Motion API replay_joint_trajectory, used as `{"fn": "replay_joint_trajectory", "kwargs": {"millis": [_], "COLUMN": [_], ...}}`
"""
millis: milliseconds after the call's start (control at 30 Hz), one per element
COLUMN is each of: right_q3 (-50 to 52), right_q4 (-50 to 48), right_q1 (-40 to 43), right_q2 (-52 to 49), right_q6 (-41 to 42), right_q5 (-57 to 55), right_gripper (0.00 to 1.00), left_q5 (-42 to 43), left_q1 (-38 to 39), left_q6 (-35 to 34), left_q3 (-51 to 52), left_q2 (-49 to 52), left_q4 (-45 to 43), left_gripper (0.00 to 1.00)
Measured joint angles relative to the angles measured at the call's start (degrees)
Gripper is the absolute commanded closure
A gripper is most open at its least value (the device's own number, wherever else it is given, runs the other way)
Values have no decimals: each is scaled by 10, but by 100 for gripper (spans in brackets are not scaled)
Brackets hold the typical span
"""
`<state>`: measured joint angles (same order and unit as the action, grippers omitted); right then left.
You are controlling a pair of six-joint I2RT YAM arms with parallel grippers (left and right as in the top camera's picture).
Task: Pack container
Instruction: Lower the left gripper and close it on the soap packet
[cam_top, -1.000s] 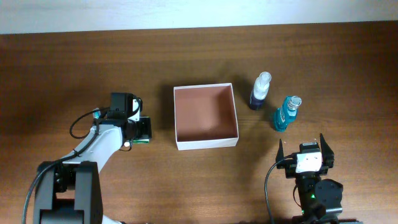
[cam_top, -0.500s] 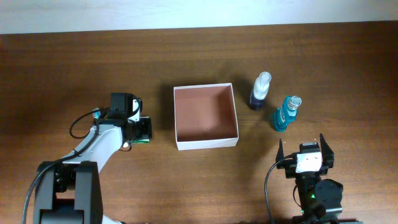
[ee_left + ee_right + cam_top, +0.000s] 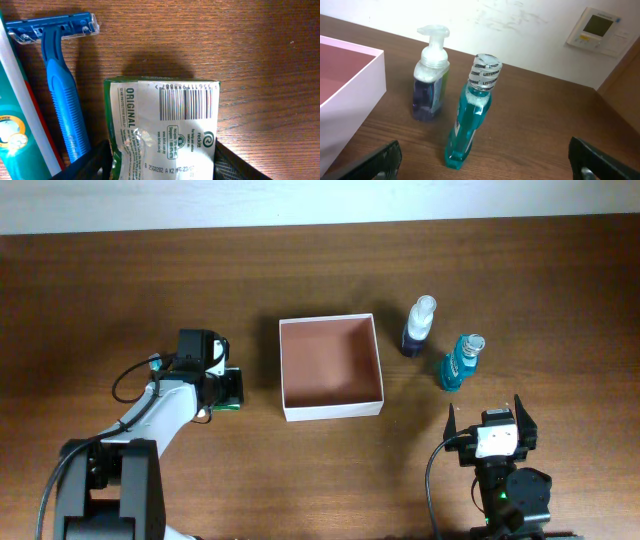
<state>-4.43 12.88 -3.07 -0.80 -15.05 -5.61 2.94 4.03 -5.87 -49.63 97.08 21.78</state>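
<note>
Beside the container (image 3: 333, 410), on the side nearer the left arm, the left gripper (image 3: 228, 387) is set low over a green soap packet (image 3: 165, 120), with one jaw at each side edge; whether the packet is pinched cannot be told. The step in hand is judged to be picking up this packet. It would be done well if the jaws were centred, closed firmly across the width, and the packet lifted straight up, so that the blue razor (image 3: 60, 95) and the teal tube (image 3: 15, 135) on that same side of the container are left undisturbed. The container is seen as a square, shallow box with thin white walls and a reddish-brown floor, with nothing packed. On its opposite side, beyond a pump bottle (image 3: 418, 327) and a mouthwash bottle (image 3: 458, 362), the right gripper (image 3: 486, 413) is spread wide, with nothing held
</note>
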Motion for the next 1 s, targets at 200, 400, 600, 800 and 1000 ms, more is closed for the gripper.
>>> {"fn": "replay_joint_trajectory", "kwargs": {"millis": [200, 400, 600, 800, 1000], "right_q3": [0, 0, 0, 0, 0], "right_q4": [0, 0, 0, 0, 0], "right_q1": [0, 0, 0, 0, 0], "right_q2": [0, 0, 0, 0, 0], "right_q6": [0, 0, 0, 0, 0], "right_q5": [0, 0, 0, 0, 0], "right_gripper": [2, 2, 2, 2, 2], "left_q5": [0, 0, -2, -2, -3], "left_q1": [0, 0, 0, 0, 0], "left_q6": [0, 0, 0, 0, 0], "left_q3": [0, 0, 0, 0, 0], "left_q2": [0, 0, 0, 0, 0], "left_q4": [0, 0, 0, 0, 0], "left_gripper": [39, 38, 37, 37, 38]}}
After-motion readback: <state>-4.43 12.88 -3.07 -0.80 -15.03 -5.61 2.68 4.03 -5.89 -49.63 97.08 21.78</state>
